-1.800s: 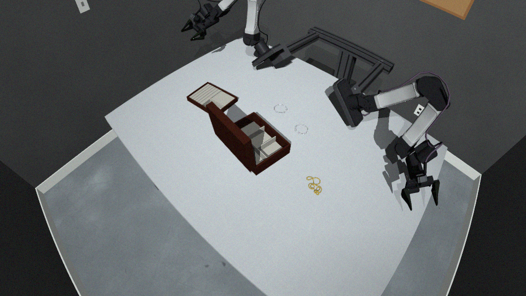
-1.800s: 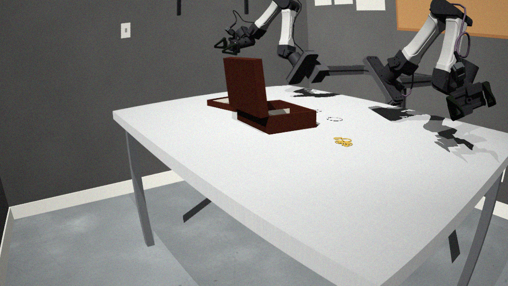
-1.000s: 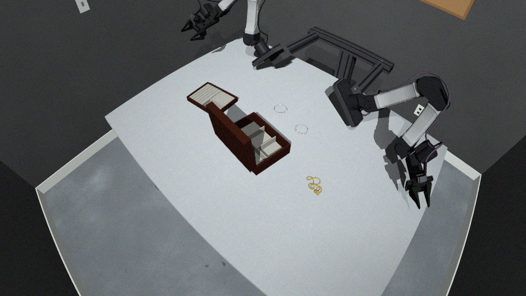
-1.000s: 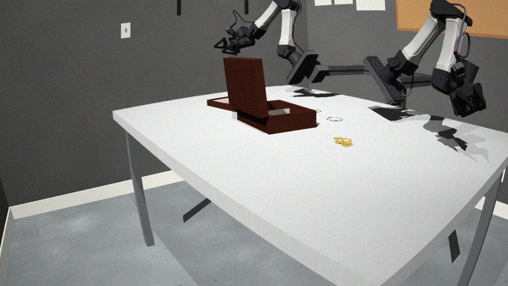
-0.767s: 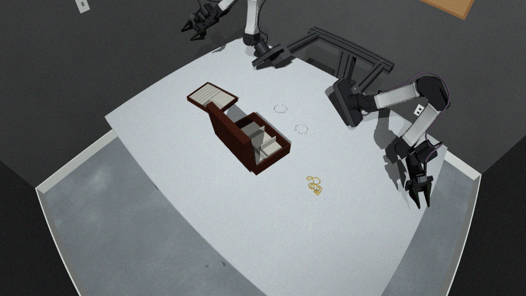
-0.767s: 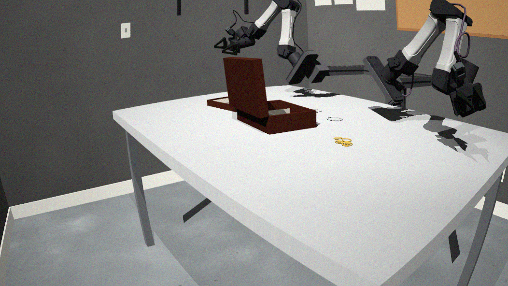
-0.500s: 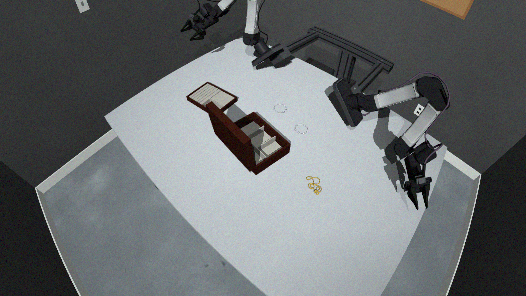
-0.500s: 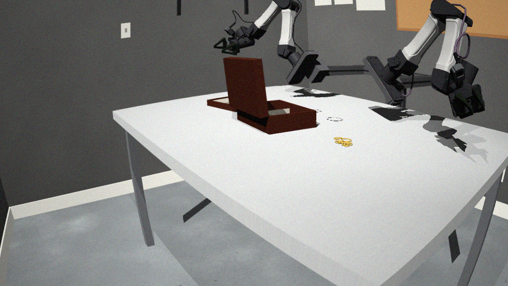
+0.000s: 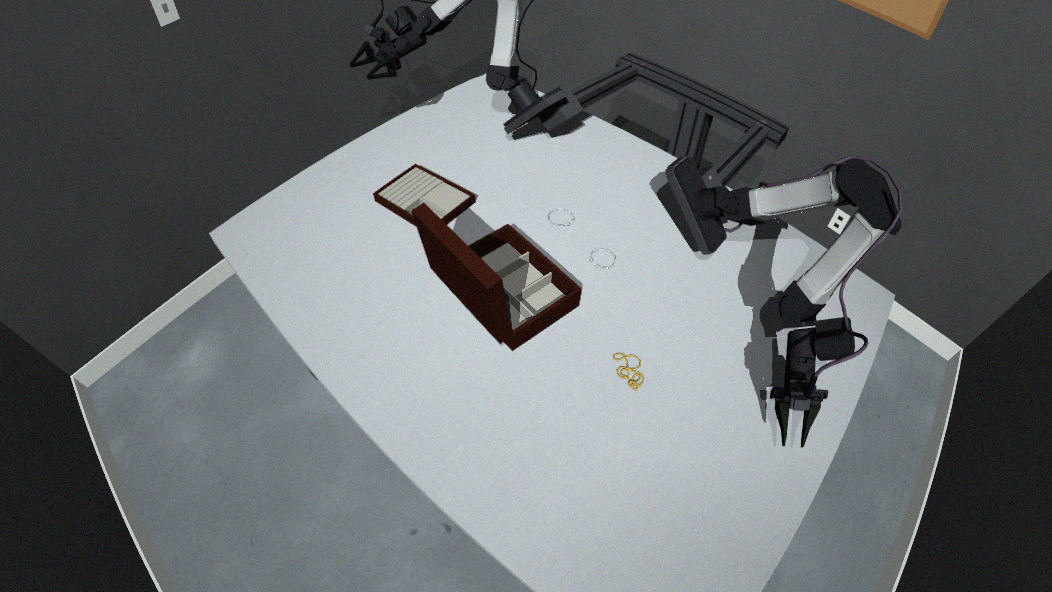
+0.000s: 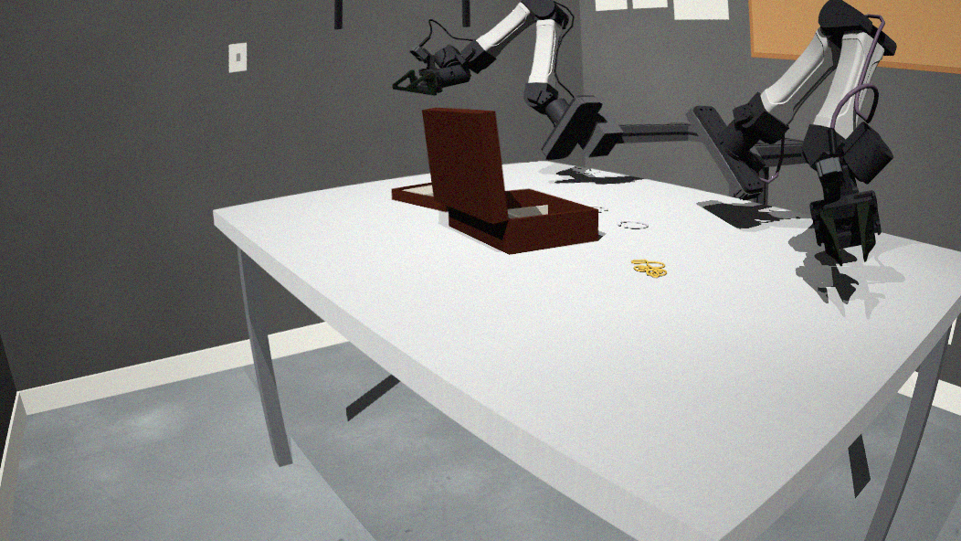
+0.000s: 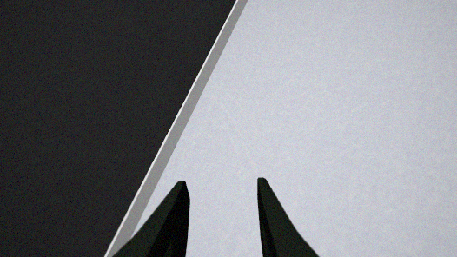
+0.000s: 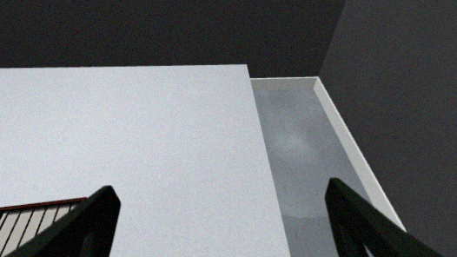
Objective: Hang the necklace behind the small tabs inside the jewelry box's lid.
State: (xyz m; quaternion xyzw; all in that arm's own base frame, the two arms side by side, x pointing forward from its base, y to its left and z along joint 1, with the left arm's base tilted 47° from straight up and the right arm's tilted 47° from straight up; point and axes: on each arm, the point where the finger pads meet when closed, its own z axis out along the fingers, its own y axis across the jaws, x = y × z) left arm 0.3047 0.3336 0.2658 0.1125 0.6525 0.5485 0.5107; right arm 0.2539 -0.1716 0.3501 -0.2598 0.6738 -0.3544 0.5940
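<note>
Left gripper (image 9: 793, 444) (image 10: 853, 262) (image 11: 223, 179), over the table (image 9: 588, 478) (image 10: 537, 349) (image 11: 347, 108) (image 12: 174, 130): jaws part-open, empty. Necklace (image 9: 631, 371) (image 10: 649, 270) bunched on the table, outside the box (image 9: 548, 318) (image 10: 554, 227), which stands lid-up. Beyond, right gripper (image 9: 361, 71) (image 10: 413, 91) (image 12: 221, 182): jaws wide, released.
</note>
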